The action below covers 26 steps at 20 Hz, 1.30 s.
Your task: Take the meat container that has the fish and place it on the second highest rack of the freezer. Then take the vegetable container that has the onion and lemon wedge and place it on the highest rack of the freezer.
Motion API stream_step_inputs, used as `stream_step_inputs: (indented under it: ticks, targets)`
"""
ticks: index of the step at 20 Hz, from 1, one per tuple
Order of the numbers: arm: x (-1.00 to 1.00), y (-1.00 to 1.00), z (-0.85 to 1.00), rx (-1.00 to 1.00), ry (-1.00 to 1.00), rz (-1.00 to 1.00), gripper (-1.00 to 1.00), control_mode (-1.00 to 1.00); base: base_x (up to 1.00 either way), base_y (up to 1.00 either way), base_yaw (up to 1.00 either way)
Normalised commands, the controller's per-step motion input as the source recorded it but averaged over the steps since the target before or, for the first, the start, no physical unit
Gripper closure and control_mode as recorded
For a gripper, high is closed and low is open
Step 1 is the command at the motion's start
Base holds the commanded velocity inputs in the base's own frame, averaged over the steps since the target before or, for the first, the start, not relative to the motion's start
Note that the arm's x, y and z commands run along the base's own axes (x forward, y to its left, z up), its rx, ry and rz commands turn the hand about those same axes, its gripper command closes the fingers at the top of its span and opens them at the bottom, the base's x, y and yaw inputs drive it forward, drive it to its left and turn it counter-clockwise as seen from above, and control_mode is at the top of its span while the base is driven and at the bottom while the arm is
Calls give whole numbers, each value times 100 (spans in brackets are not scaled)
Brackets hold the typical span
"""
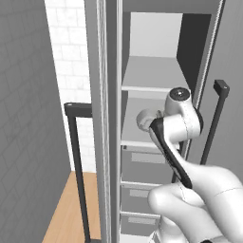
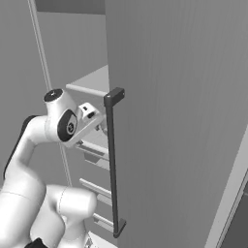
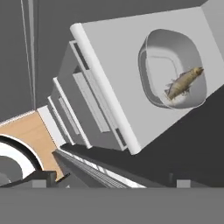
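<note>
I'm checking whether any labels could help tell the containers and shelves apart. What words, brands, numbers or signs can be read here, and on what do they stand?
None: no readable text, number or sign shows in any view.
The meat container holding the fish is plain.
The freezer shelves, drawer fronts and dark door handle are bare.
The arm's white body carries no brand mark.

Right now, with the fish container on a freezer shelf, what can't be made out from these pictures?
- Left base view: the arm hides the shelf that the hand reaches over.
- Right base view: the freezer door hides most of the interior.
- Hand view: the container with the fish rests on a shelf, but which rack cannot be told.
- The gripper's fingertips are barely visible in the hand view.
</note>
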Motion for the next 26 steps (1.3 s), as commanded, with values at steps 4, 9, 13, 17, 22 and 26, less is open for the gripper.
stream_step_inputs:
  ticks: [4, 9, 13, 17, 22, 26]
  targets:
    - [-49, 0, 43, 16, 0, -28, -100, -100, 0, 0, 0]
    - [-73, 0, 22, 20, 1, -28, -100, -100, 0, 0, 0]
    - [-99, -4, 8, 23, 1, -25, -100, -100, 0, 0, 0]
    - [-100, 0, 14, 22, 0, -24, -100, -100, 0, 0, 0]
    - [-92, -4, 37, 13, 0, -20, -100, -100, 0, 0, 0]
    - [-33, 0, 46, 3, 0, -17, -100, -100, 0, 0, 0]
